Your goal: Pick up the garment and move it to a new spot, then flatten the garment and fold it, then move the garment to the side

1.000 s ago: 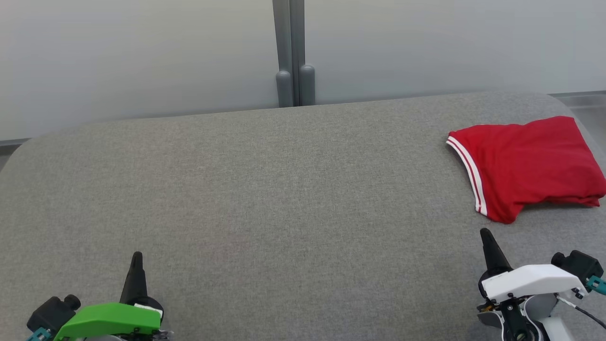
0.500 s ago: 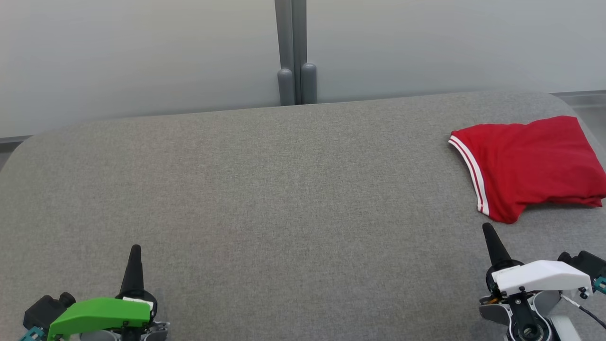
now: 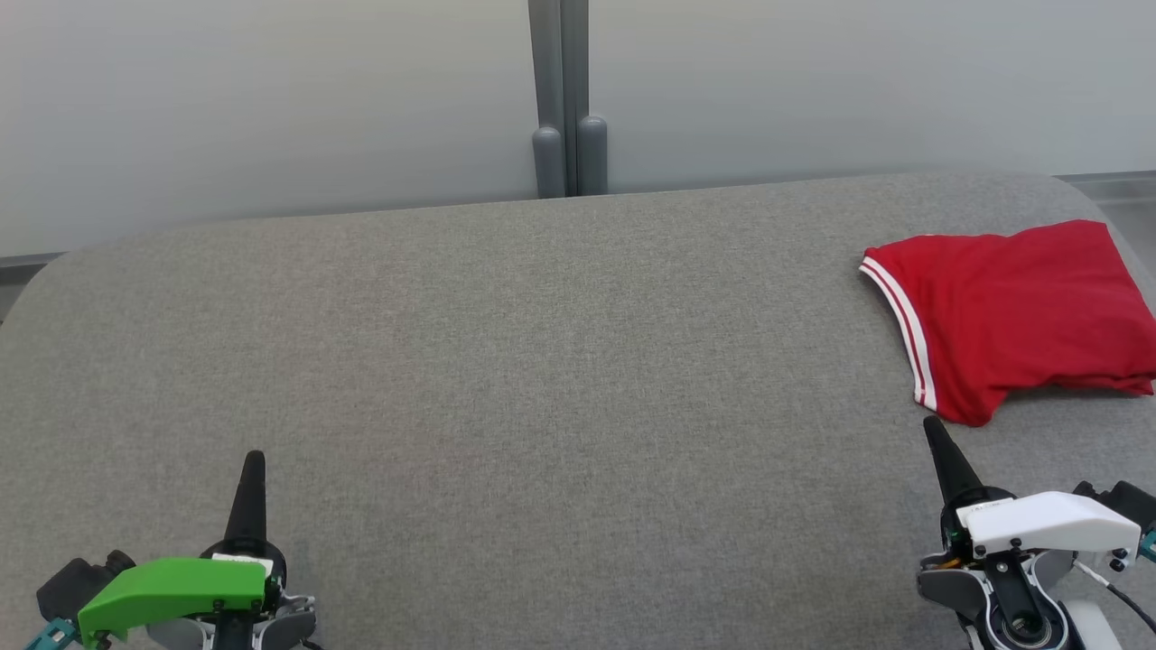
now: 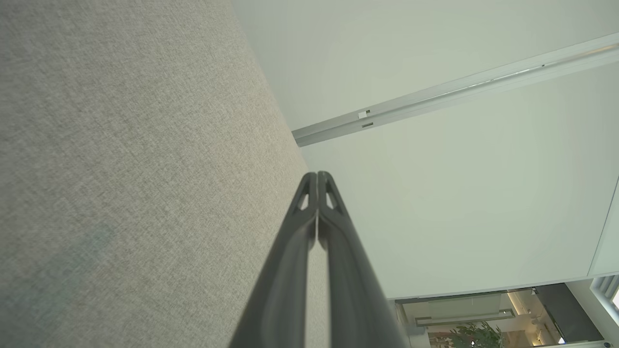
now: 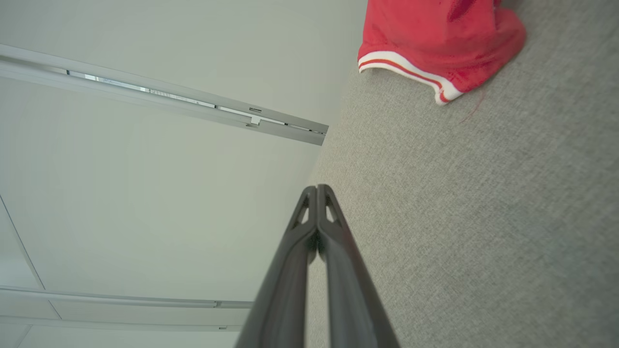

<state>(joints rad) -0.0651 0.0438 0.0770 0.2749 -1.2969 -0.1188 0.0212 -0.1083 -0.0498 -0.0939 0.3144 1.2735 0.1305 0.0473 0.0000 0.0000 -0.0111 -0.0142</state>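
Observation:
The garment (image 3: pixel 1011 311) is red with a white-striped hem and lies folded at the right end of the grey table (image 3: pixel 542 361). In the right wrist view the garment (image 5: pixel 435 38) sits at the top. My right gripper (image 3: pixel 930 426) is shut and empty, just in front of the garment's near corner without touching it. My left gripper (image 3: pixel 255 459) is shut and empty over the near left of the table. Both wrist views show the fingers pressed together, the left gripper (image 4: pixel 317 175) and the right gripper (image 5: pixel 317 187).
The table has rounded corners and a fabric top; its far edge meets a pale wall with a grey post (image 3: pixel 567 99). The garment's right side reaches the table's right edge.
Both grippers have barely moved. The garment has not moved on the table; the picture has shifted slightly.

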